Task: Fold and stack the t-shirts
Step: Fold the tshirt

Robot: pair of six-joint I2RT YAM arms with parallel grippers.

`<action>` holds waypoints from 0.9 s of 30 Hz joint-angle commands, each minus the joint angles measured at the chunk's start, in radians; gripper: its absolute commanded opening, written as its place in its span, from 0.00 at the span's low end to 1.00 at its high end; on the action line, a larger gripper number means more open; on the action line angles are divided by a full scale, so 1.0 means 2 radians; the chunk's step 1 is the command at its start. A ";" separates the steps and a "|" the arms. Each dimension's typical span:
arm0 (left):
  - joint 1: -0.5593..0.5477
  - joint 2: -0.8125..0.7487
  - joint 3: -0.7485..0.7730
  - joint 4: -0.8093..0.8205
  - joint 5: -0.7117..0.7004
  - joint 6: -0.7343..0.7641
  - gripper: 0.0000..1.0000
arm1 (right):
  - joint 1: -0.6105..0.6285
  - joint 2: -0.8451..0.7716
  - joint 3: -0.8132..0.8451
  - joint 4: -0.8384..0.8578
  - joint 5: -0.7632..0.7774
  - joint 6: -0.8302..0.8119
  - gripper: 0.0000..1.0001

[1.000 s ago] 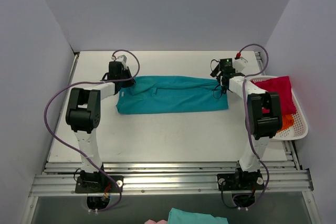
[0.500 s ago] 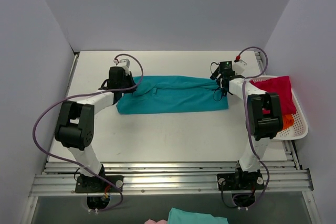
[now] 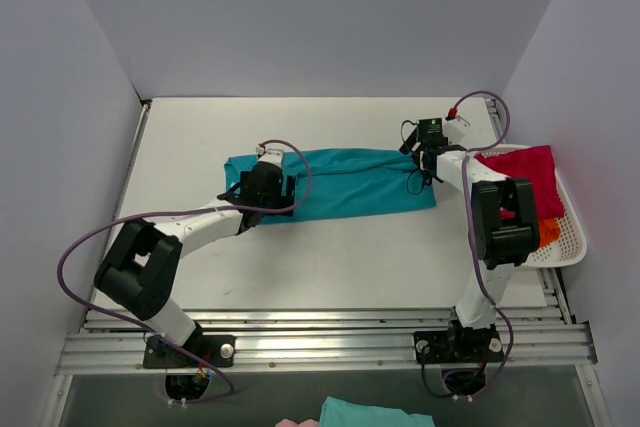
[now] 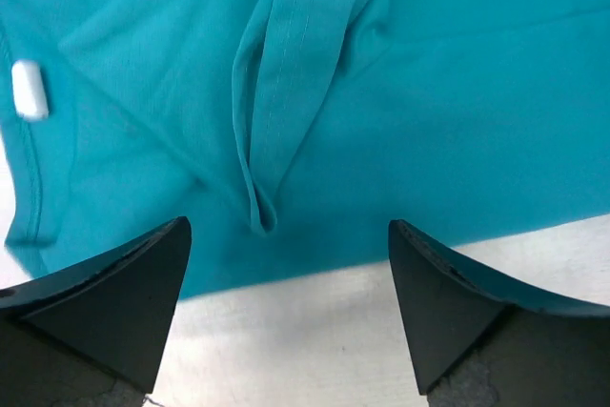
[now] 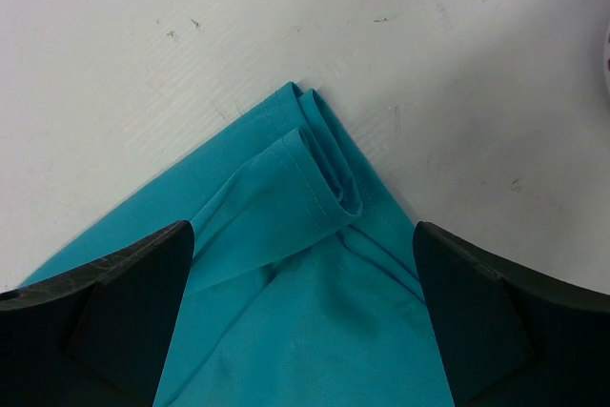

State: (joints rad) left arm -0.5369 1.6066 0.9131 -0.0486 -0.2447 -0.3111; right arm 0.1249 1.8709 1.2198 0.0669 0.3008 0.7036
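no readable text, labels, numbers or signs

White slatted basket [image 3: 570, 235] is set at the right edge of the white bench [image 3: 330, 257]. Aluminium rails [image 3: 320, 332] are mounted along the near edge. The bench is enclosed by grey walls [image 3: 320, 17].

A teal shirt [image 4: 457, 121] is seen spread flat, with a stitched fold [image 4: 286, 73] down its middle and a white tag [image 4: 29, 90] at its left. The left gripper [image 4: 286, 235] is held wide over its near edge.
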 commanded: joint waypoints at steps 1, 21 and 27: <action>-0.037 -0.009 0.011 -0.071 -0.160 -0.023 0.94 | 0.000 -0.030 -0.003 0.006 0.003 0.000 0.95; 0.077 0.124 0.161 0.066 0.069 -0.006 0.95 | 0.003 -0.018 0.001 0.022 -0.003 -0.009 0.95; 0.097 0.209 0.243 0.049 0.161 -0.007 0.98 | -0.007 -0.010 0.004 0.020 0.001 -0.011 0.95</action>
State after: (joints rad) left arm -0.3508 1.9789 1.3319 0.0353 -0.0994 -0.3355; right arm 0.1257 1.8679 1.2095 0.1089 0.2798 0.6956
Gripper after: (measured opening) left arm 0.974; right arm 0.947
